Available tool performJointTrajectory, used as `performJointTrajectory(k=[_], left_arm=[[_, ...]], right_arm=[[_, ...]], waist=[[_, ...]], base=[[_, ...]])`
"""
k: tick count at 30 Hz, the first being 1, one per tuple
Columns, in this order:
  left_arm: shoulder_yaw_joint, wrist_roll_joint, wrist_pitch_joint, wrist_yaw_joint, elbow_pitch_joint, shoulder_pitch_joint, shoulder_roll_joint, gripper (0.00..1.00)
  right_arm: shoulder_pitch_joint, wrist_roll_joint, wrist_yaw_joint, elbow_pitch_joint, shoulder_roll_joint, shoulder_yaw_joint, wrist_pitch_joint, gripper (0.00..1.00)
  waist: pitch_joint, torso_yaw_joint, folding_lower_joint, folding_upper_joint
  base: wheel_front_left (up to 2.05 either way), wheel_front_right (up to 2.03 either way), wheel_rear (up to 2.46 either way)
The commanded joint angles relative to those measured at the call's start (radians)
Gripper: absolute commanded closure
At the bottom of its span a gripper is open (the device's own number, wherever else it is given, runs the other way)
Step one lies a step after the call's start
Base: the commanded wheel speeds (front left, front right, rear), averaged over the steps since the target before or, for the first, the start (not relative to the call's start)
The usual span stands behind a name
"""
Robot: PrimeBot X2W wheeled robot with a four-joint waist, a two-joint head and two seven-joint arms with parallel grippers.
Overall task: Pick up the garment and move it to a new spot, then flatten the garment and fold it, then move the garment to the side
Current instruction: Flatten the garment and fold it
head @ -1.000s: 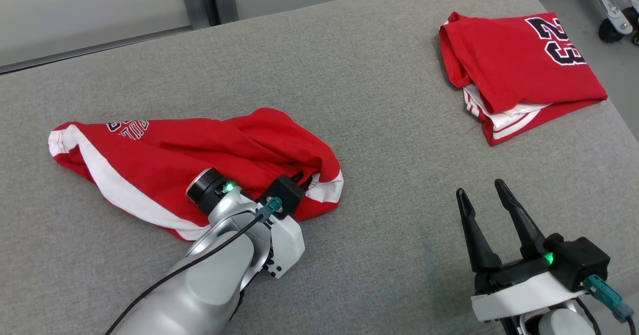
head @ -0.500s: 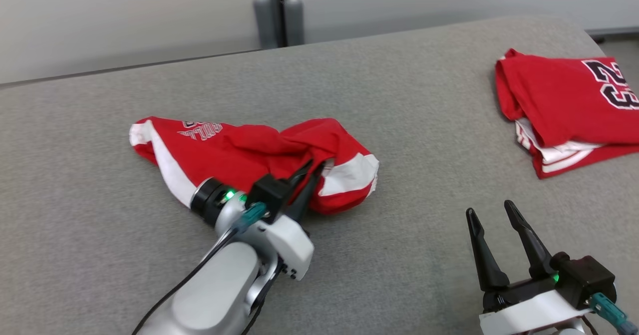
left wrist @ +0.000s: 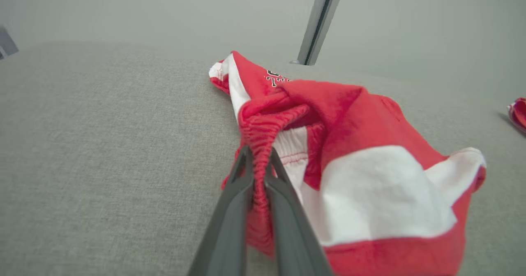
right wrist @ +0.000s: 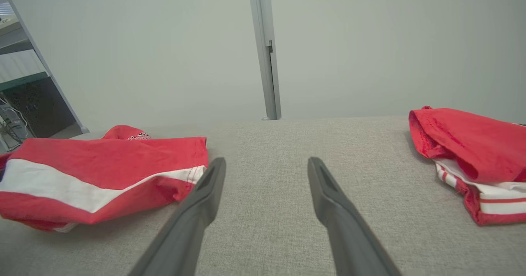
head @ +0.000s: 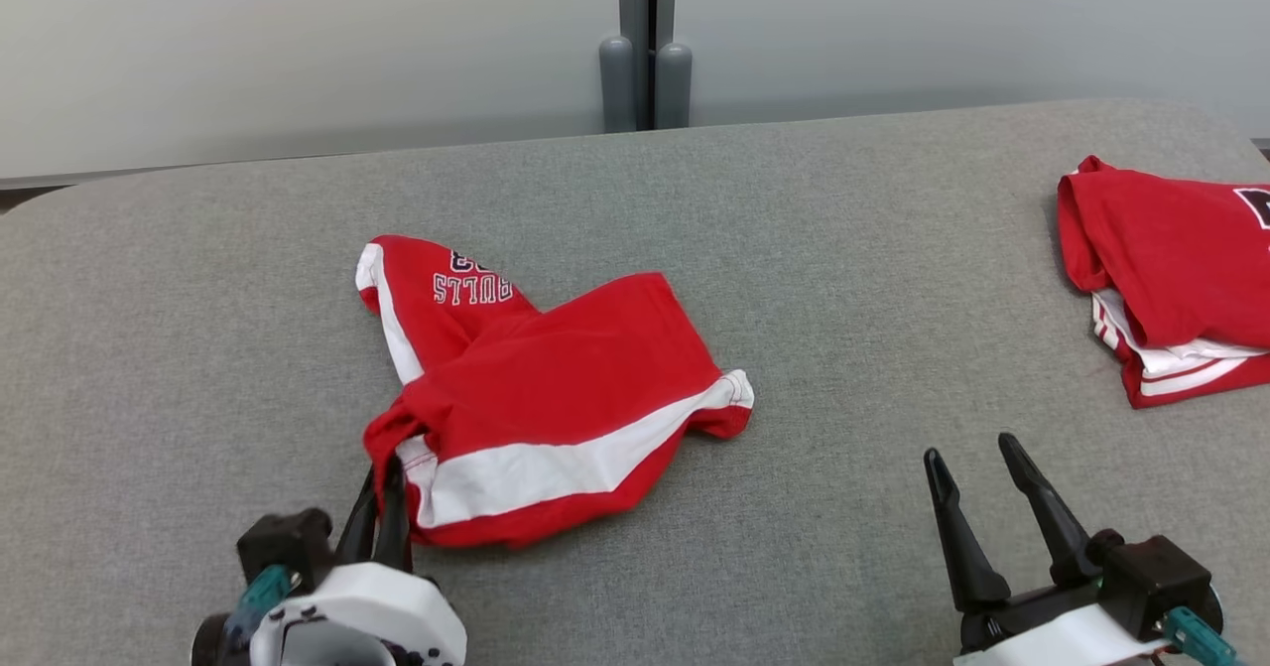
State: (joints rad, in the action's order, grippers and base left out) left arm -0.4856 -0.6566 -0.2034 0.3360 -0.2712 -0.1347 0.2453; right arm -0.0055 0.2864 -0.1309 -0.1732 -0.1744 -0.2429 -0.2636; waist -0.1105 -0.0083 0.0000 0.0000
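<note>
The garment (head: 556, 388) is a pair of red shorts with a white side stripe and black lettering, lying crumpled on the grey padded table (head: 843, 279). My left gripper (head: 382, 472) at the lower left is shut on the gathered red waistband at the garment's near-left corner; the left wrist view shows the garment (left wrist: 353, 152) with its bunched elastic pinched between my fingers (left wrist: 230, 210). My right gripper (head: 972, 448) stands open at the lower right with nothing between its fingers, to the right of the garment (right wrist: 98, 173) in the right wrist view.
A folded red jersey (head: 1171, 289) with white trim lies at the table's right edge, also in the right wrist view (right wrist: 472, 152). A grey wall with a vertical post (head: 645, 41) runs behind the table. Shelving (right wrist: 20, 95) stands at the far left.
The head camera has tilted up and turned left. My left gripper has drawn back toward me, dragging the garment's corner with it, so the garment lies folded over itself differently. The right gripper has shifted a little to the left.
</note>
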Motion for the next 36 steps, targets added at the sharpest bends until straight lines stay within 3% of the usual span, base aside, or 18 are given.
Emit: performJointTrajectory(k=[1,4,5,6,7,11,15,21,28,36], left_arm=[[0.014,-0.008,-0.010,0.009,0.007,0.018,0.001,1.00],[0.038,-0.019,-0.034,0.020,0.027,0.058,-0.010,1.00],[0.037,-0.014,-0.037,0.023,0.027,0.072,-0.011,0.88],[0.031,-0.005,-0.039,0.025,0.027,0.082,-0.007,0.36],[0.024,0.004,-0.040,0.030,0.027,0.090,-0.001,0.00],[0.001,0.058,-0.029,0.068,0.055,0.120,0.044,0.00],[-0.055,0.163,0.002,0.107,0.140,0.136,0.132,0.00],[-0.152,0.282,0.153,0.078,0.300,0.088,0.258,0.00],[-0.276,0.480,0.392,0.027,0.310,-0.048,0.377,0.00],[-0.328,0.556,0.495,-0.009,0.352,-0.100,0.420,0.00]], right_arm=[[0.008,-0.006,0.001,-0.001,-0.004,-0.001,-0.001,0.00],[0.019,-0.006,0.001,-0.008,-0.004,-0.003,-0.001,0.00],[0.023,-0.006,0.001,-0.011,-0.004,-0.004,-0.001,0.00],[0.024,-0.005,0.001,-0.012,-0.004,-0.005,-0.001,0.00],[0.024,-0.004,0.001,-0.013,-0.004,-0.007,-0.001,0.00],[0.020,0.000,0.001,-0.013,-0.008,-0.010,-0.001,0.00],[0.029,0.001,0.001,-0.009,-0.010,-0.005,-0.001,0.00],[0.034,0.002,0.001,-0.008,-0.009,-0.004,-0.001,0.00],[-0.002,0.012,0.001,-0.002,-0.016,-0.020,-0.001,0.00],[-0.005,0.018,0.001,-0.003,-0.016,-0.006,-0.001,0.00]], waist=[[0.004,0.003,0.0000,0.0000],[0.015,0.006,0.0000,0.0000],[0.020,0.006,0.0000,0.0000],[0.023,0.006,0.0000,0.0000],[0.026,0.006,0.0000,0.0000],[0.033,0.008,0.0000,0.0000],[0.035,0.011,0.0000,0.0000],[0.029,0.025,0.0000,0.0000],[0.008,0.010,0.0000,0.0000],[-0.010,-0.020,0.0000,0.0000]], base=[[0.00,0.00,0.00],[0.00,0.00,0.00],[0.00,0.00,0.00],[0.00,0.00,0.00],[0.00,0.00,0.00],[0.00,0.00,0.00],[0.00,0.00,0.00],[0.00,0.00,0.00],[0.00,0.00,0.00],[0.00,0.00,0.00]])
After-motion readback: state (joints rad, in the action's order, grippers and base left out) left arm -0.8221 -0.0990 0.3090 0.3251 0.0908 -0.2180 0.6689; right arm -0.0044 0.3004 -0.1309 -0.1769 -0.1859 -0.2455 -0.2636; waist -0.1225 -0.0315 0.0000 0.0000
